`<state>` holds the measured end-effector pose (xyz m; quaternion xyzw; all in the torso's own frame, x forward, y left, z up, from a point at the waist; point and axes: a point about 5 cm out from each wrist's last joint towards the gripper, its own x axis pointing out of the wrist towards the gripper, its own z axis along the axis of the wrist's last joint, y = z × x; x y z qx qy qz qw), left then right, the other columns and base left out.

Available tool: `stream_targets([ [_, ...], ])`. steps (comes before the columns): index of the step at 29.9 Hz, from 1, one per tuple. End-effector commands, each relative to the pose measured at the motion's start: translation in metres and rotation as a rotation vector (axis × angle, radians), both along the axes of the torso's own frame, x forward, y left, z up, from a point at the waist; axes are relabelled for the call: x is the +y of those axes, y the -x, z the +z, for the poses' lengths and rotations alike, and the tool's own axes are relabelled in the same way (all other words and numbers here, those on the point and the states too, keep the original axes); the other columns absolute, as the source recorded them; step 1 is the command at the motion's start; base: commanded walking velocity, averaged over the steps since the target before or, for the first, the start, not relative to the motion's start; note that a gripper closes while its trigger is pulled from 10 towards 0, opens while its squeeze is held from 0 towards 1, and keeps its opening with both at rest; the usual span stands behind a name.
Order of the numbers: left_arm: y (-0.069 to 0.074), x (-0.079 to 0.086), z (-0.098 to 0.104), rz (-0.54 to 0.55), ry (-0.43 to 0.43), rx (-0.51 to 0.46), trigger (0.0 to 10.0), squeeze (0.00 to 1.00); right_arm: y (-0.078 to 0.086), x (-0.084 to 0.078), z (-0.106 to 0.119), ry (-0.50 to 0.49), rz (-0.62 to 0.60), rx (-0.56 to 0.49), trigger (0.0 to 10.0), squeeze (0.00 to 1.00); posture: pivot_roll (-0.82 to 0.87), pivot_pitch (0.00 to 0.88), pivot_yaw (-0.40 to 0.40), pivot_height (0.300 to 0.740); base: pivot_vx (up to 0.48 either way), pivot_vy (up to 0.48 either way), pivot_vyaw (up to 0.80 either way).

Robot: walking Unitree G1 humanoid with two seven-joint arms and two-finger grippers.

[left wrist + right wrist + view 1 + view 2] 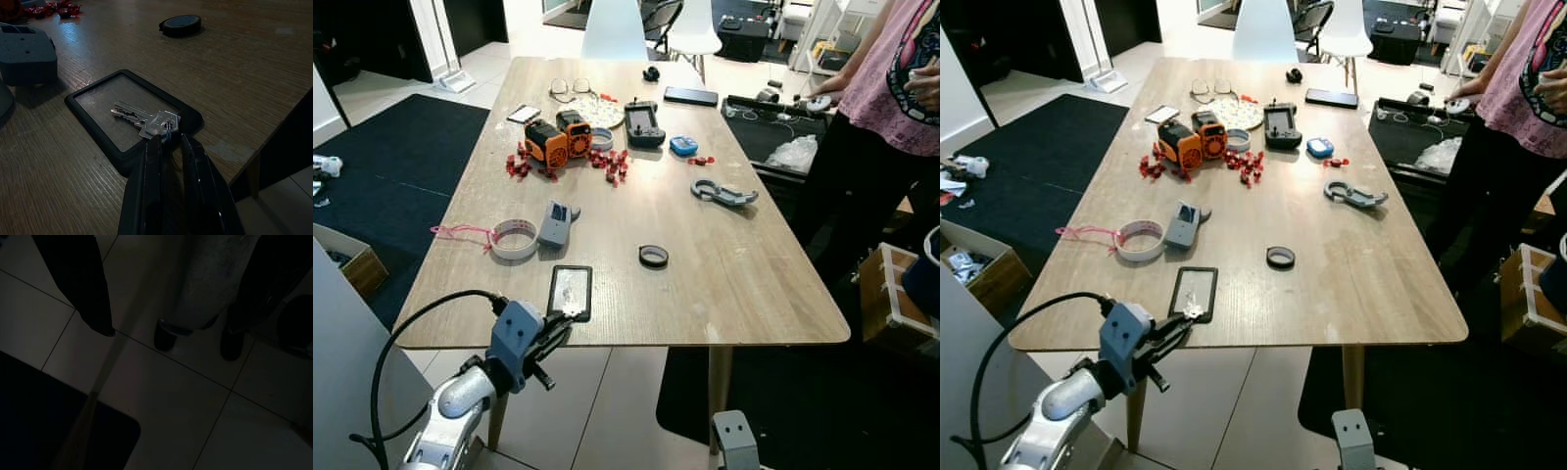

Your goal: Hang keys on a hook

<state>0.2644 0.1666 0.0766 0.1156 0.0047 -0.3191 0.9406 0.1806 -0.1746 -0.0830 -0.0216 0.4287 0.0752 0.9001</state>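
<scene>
A bunch of silver keys lies in a flat black tray at the near edge of the wooden table. My left gripper reaches in from below that edge. Its two black fingers stand close together, open around the key ring at the tray's near rim. In the left eye view the gripper touches the tray from the front. My right gripper hangs idle over the tiled floor, with its fingers spread wide apart.
On the table are a tape roll, a grey device, a small black ring, orange toys and a grey clamp. A person stands at the right. A cardboard box sits on the left.
</scene>
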Motion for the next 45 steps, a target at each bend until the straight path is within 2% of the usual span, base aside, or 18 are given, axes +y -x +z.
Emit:
stream_targets([
  [1, 0.002, -0.003, -0.004, -0.005, 0.001, 0.023, 2.5, 0.00, 0.003, -0.001, -0.001, 0.000, -0.009, 0.010, 10.0, 0.00, 0.07, 0.098, -0.043, 0.740, 0.000, 0.000, 0.00],
  [2, 0.002, -0.003, -0.004, -0.005, 0.001, 0.023, 2.5, 0.00, 0.003, -0.001, -0.001, 0.000, -0.009, 0.010, 10.0, 0.00, 0.07, 0.098, -0.043, 0.740, 0.000, 0.000, 0.00],
  [3, 0.002, -0.003, -0.004, -0.006, 0.001, 0.024, 0.0, 0.00, 0.003, -0.001, -0.001, 0.000, -0.009, 0.010, 10.0, 0.00, 0.07, 0.098, -0.043, 0.740, 0.000, 0.000, 0.00],
  [18, 0.001, 0.003, 0.000, -0.010, -0.006, 0.019, 0.0, 0.00, 0.003, 0.000, -0.001, -0.001, -0.009, 0.008, 10.0, 0.00, 0.07, 0.095, -0.043, 0.740, 0.000, 0.000, 0.00],
  [21, -0.003, 0.007, 0.009, -0.002, 0.013, -0.003, 0.0, 0.00, 0.003, 0.000, -0.001, -0.002, -0.009, 0.007, 10.0, 0.00, 0.07, 0.095, -0.043, 0.740, 0.000, 0.000, 0.00],
  [22, -0.007, 0.011, 0.021, 0.006, 0.059, -0.027, 0.0, 0.00, 0.002, 0.000, -0.001, -0.001, -0.010, 0.007, 10.0, 0.00, 0.07, 0.093, -0.043, 0.740, 0.000, 0.000, 0.00],
  [23, -0.007, 0.011, 0.021, 0.006, 0.059, -0.027, 0.0, 0.00, 0.002, 0.000, -0.001, -0.001, -0.010, 0.007, 10.0, 0.00, 0.07, 0.093, -0.043, 0.740, 0.000, 0.000, 0.00],
  [25, -0.012, 0.012, 0.040, -0.010, 0.140, -0.059, 0.0, 0.00, 0.002, 0.000, -0.001, -0.001, -0.010, 0.007, 10.0, 0.00, 0.07, 0.093, -0.043, 0.740, 0.000, 0.000, 0.00],
  [26, -0.012, 0.012, 0.040, -0.010, 0.140, -0.059, 0.0, 0.00, 0.002, 0.000, -0.001, -0.001, -0.010, 0.007, 10.0, 0.00, 0.07, 0.093, -0.043, 0.740, 0.000, 0.000, 0.00],
  [29, -0.016, 0.010, 0.065, -0.053, 0.212, -0.101, 0.0, 0.00, 0.002, 0.000, -0.001, 0.000, -0.010, 0.006, 10.0, 0.00, 0.08, 0.091, -0.044, 0.740, 0.000, 0.000, 0.00],
  [35, -0.021, 0.010, 0.083, -0.073, 0.222, -0.143, 0.0, 0.00, 0.001, 0.002, -0.001, -0.002, -0.010, 0.005, 10.0, 0.00, 0.07, 0.091, -0.042, 0.740, 0.000, 0.000, 0.00],
  [37, -0.021, 0.010, 0.083, -0.073, 0.222, -0.143, 0.0, 0.00, 0.001, 0.002, -0.001, -0.002, -0.010, 0.005, 10.0, 0.00, 0.07, 0.091, -0.042, 0.740, 0.000, 0.000, 0.00],
  [39, -0.021, 0.011, 0.087, -0.085, 0.224, -0.137, 0.0, 0.00, 0.001, 0.002, -0.001, -0.003, -0.010, 0.004, 10.0, 0.00, 0.08, 0.090, -0.043, 0.740, 0.000, 0.000, 0.00],
  [42, -0.009, 0.022, 0.098, -0.229, 0.288, -0.014, 0.0, 0.00, 0.000, 0.002, -0.001, -0.002, -0.009, 0.004, 10.0, 0.00, 0.08, 0.085, -0.045, 0.740, 0.000, 0.000, 0.00],
  [43, -0.009, 0.022, 0.098, -0.229, 0.288, -0.014, 0.0, 0.00, 0.000, 0.002, -0.001, -0.002, -0.009, 0.004, 10.0, 0.00, 0.08, 0.085, -0.045, 0.740, 0.000, 0.000, 0.00],
  [45, 0.005, 0.034, 0.097, -0.325, 0.311, 0.099, 0.0, 0.00, 0.000, 0.002, -0.001, -0.002, -0.008, 0.005, 10.0, 0.00, 0.08, 0.078, -0.044, 0.740, 0.000, 0.000, 0.00],
])
